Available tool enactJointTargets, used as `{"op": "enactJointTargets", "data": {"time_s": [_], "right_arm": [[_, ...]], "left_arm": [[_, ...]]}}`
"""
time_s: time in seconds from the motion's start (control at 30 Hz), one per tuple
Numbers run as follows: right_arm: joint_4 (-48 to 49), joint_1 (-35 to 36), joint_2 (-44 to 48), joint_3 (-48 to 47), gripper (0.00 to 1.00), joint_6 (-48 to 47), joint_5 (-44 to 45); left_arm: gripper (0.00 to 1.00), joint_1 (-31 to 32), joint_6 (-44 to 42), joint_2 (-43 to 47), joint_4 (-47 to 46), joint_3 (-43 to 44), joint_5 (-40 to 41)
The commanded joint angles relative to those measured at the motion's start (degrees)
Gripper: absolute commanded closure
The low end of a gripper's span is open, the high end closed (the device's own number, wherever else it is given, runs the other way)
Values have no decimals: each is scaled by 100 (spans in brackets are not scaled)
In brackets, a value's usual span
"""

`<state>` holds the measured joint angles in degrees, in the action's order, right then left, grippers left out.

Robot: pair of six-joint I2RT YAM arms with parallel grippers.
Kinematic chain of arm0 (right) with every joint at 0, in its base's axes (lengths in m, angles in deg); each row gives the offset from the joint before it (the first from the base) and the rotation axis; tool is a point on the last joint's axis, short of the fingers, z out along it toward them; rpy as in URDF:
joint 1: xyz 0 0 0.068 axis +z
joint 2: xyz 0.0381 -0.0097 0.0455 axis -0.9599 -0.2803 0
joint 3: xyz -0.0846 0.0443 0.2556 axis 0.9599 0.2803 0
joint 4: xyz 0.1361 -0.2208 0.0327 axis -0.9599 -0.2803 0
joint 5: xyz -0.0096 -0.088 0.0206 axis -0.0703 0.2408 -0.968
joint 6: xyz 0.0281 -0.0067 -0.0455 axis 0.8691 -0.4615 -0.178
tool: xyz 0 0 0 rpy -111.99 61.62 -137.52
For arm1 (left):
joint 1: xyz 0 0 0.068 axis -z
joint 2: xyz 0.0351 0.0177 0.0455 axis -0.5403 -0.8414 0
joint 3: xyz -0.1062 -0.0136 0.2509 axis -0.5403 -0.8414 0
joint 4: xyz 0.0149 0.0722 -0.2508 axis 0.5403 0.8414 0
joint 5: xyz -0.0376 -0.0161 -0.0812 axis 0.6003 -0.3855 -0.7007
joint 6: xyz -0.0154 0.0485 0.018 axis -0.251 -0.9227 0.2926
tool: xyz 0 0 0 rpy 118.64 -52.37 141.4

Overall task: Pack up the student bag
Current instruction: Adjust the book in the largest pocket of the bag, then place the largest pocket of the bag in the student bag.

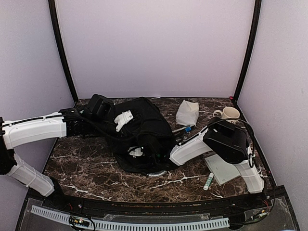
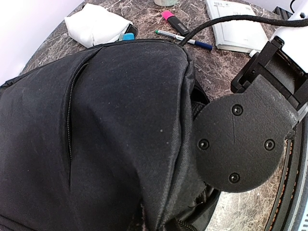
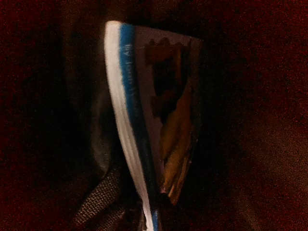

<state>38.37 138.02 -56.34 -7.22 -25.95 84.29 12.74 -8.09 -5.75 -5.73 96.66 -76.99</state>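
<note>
**Bag mid-surface, book inside, one tool shut and one unreadable**

We see the large black soft fabric student bag (image 1: 139,134) lying in the middle of the dark brown marbled surface (image 1: 86,168), between the two arms. The left tool (image 1: 124,119) sits on top of it with its fingers closed together. From the way the cloth rises in the left wrist view, we think it pinches a fold of the bag, though the fingertips are hidden there. A zip (image 2: 71,115) runs down the bag's panel.

The white right arm (image 1: 190,149) reaches into the bag's open side, and the right tool is buried inside. Its camera shows only darkness and a thin white-edged book with a blue stripe and a dark-and-gold cover (image 3: 144,120), standing edge-on and leaning a little. We cannot tell how far the right tool is open, or whether it has hold of the book.

Beyond the bag lie a crumpled white cloth pouch (image 1: 187,113) and a cream mug (image 1: 230,113). By the right arm lies a flat white booklet (image 1: 222,168), with a white stick with a green cap (image 1: 208,181) just beside it. A pink highlighter (image 2: 172,20) and a slim pen (image 2: 173,36) lie between pouch and booklet.
</note>
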Motion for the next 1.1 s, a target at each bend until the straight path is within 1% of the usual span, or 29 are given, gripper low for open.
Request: {"op": "enactJointTargets", "data": {"time_s": [0.0,0.13,0.23,0.3,0.37,0.4,0.43,0.5,0.57,0.6,0.73,0.9,0.93,1.0,1.07], "right_arm": [[-179,12,365,176,83,393,-15],[-1288,202,898,279,66,1101,-256],[-1919,402,1247,393,59,1453,-406],[-2313,507,1475,499,58,1649,-618],[-3118,606,1757,522,57,1904,-1124],[-3537,640,1931,539,56,2038,-1509],[-4194,660,2224,574,56,2168,-2262],[-4827,661,2618,733,55,2347,-3116],[-5321,662,3202,962,55,2526,-3728],[-5562,663,3418,1135,55,2590,-3885],[-6112,465,4395,1831,55,2755,-3909],[-6501,-472,5571,2576,56,2956,-4110],[-6551,-651,5799,2714,56,2972,-4056],[-6649,-1040,6293,2979,56,3006,-3892],[-6859,-1378,6649,3078,56,3080,-3772]], "left_arm": [[100,43,65,148,-133,176,-181],[100,43,90,161,-156,172,-83],[100,36,95,195,-179,149,97],[100,34,90,191,-182,126,244],[100,25,114,162,-234,107,382],[100,25,140,129,-268,99,480],[100,17,143,67,-307,94,598],[100,16,151,-27,-309,112,642],[100,8,167,-160,-287,135,626],[100,8,168,-228,-257,158,622],[100,8,138,-594,-105,241,726],[100,16,190,-1074,256,470,712],[98,38,135,-1154,412,550,653],[73,166,105,-1265,636,734,721],[57,352,81,-1335,870,949,870]]}}
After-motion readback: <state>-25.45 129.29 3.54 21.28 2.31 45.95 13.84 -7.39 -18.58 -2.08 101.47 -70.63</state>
